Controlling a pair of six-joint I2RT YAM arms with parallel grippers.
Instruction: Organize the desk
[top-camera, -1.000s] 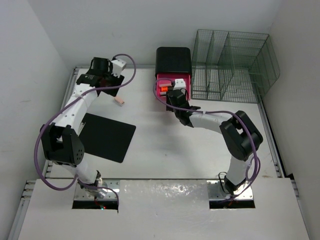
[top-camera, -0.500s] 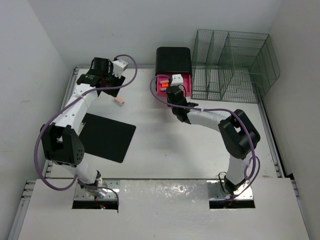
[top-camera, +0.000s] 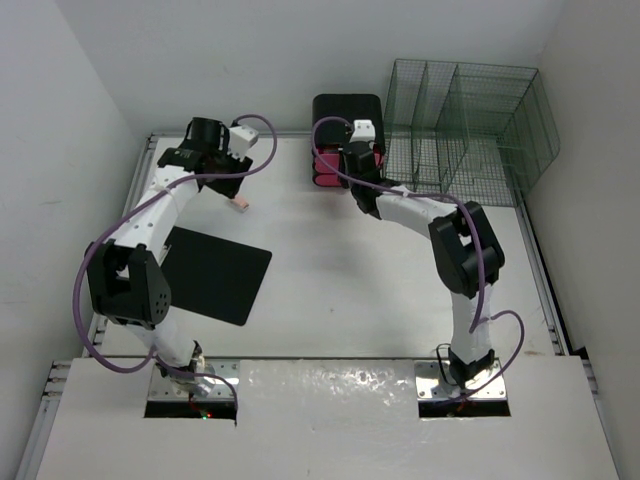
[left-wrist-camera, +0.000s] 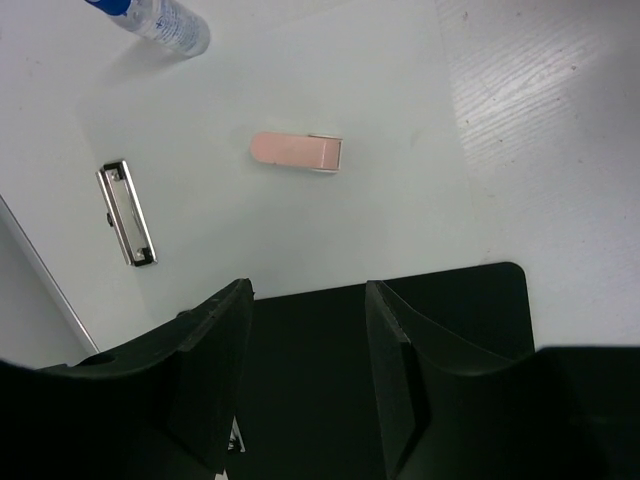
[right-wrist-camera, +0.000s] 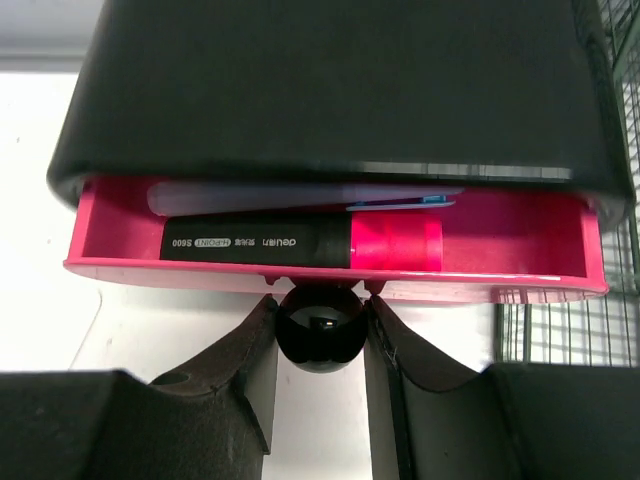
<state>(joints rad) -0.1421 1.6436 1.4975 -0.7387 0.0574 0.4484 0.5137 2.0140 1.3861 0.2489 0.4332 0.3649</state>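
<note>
The large white flat rectangular desk (top-camera: 330, 290) is lying beneath both arms, carrying the black-and-pink plastic drawer unit (top-camera: 346, 120) at its 12 o'clock edge. The right gripper (right-wrist-camera: 320, 300) is clamping the unit's round black knob (right-wrist-camera: 320, 340). The left gripper (left-wrist-camera: 308, 295) is hovering at 10 o'clock, jaws half apart, empty.

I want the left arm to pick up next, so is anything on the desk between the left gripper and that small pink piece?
Nothing visible. The left gripper, open beyond the black board, faces the pink piece across bare desk; the metal clip lies off to one side.
</note>
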